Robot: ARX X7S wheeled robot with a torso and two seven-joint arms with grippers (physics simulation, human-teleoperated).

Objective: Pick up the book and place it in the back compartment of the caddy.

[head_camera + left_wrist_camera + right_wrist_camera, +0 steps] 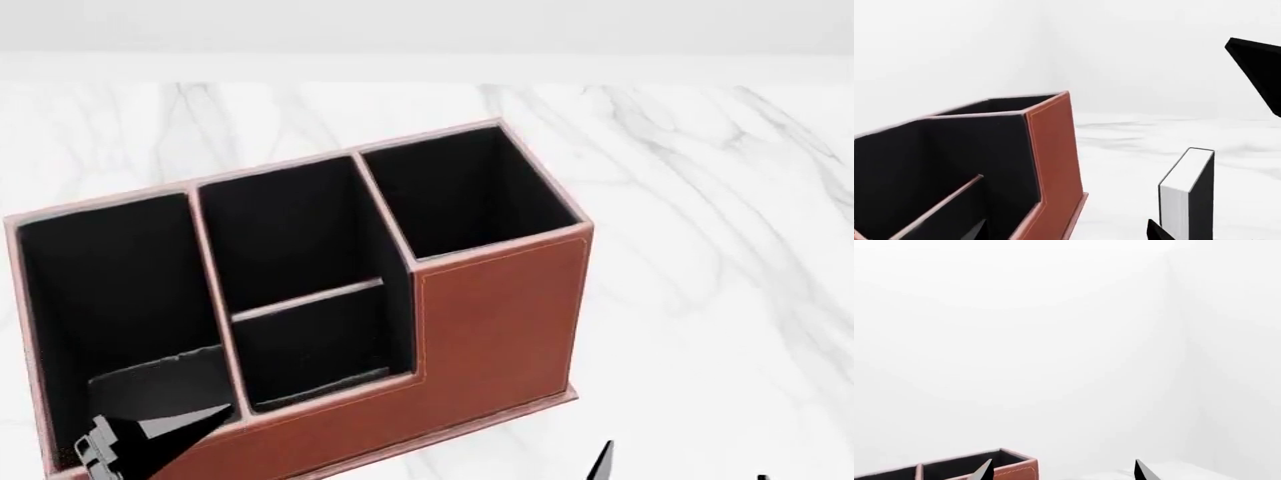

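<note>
I see the book [1187,192] upright beside the caddy [1054,150], just off my left claw; right claw [1062,471] spread, left's state unclear.

Flat, even, bright light fills all 3 views, with no clear source. The white marble tabletop [694,200] shows only faint grey veining and hardly any cast shadow. The caddy [494,310] keeps crisp edges; its black lining swallows detail. The right wrist view is almost wholly washed-out white.
</note>
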